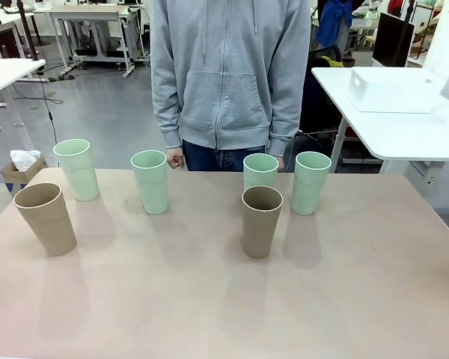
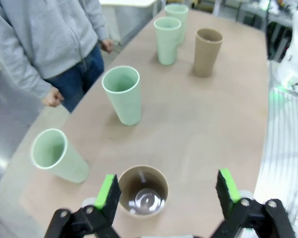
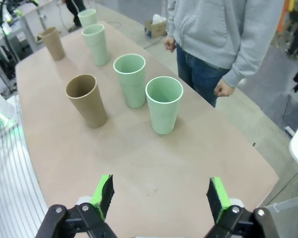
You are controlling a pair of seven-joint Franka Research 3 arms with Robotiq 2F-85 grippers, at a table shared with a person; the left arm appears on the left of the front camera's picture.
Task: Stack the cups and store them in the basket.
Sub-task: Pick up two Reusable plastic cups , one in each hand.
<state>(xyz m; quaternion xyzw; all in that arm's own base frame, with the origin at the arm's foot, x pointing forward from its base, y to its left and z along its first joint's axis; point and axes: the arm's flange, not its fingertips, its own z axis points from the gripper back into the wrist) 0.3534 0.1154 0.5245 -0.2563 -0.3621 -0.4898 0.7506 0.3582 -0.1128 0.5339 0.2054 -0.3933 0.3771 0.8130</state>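
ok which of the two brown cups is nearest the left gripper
The brown cup just under the open left gripper in its wrist view; the other brown cup stands far off.

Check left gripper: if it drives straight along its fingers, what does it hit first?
Probably the tan-brown cup: its mouth sits between the fingers of the open left gripper, off-centre toward one pad. Missing that, the table. Depth is hard to judge here.

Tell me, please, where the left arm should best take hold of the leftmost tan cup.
Probably just under the rim, from straight above: the tan cup stands mouth up, clear of the mint cup behind, and widens upward, so the open left fingers can straddle it.
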